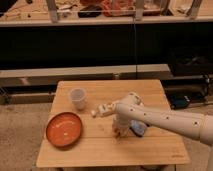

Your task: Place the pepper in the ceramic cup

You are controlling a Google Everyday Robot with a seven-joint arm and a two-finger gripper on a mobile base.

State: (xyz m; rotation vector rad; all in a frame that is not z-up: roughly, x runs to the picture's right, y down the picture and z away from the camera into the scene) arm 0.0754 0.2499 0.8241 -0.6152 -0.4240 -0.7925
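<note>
Gripper (119, 131) lowered mid-table beside sponge (138, 129), pinch state untellable | pepper (118, 133) grasped firmly before lift is advised | cup (77, 98) near far-left corner

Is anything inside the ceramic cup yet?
Nothing shows above the rim of the ceramic cup; its bottom is hidden by its wall. The hand is down at the table, right of the plate, beside a blue object.
</note>
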